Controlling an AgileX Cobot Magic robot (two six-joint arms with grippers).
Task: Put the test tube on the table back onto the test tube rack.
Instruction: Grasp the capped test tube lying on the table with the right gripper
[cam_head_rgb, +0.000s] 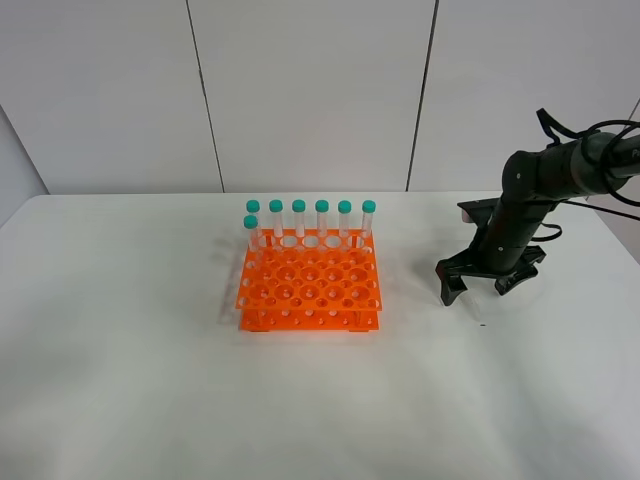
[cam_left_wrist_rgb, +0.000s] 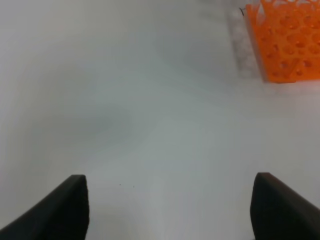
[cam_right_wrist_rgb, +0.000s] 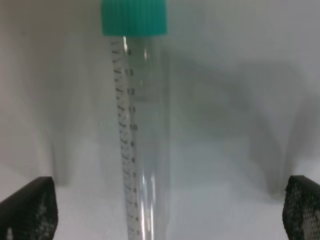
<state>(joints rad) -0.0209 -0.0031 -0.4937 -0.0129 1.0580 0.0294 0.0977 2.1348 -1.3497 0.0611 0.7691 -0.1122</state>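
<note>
- The right gripper (cam_head_rgb: 478, 290) is hovering low over the bench (cam_head_rgb: 150, 400) with its jaws spread wide, straddling the tube (cam_right_wrist_rgb: 142, 145) — nothing is gripped yet.
- The tube is lying flat on the bench, well to the right of the rack (cam_head_rgb: 308, 285).
- Doing this well, I judge, is calling for a square descent and a gentle close on the mid-barrel, below the cap — round plastic rolls.
- The left gripper (cam_left_wrist_rgb: 170, 210) is held wide open high above the bench.

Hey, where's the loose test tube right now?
The test tube lies on the table right of the test tube rack in the exterior high view, under the right gripper; the right wrist view shows it between its open jaws, touching neither.
</note>
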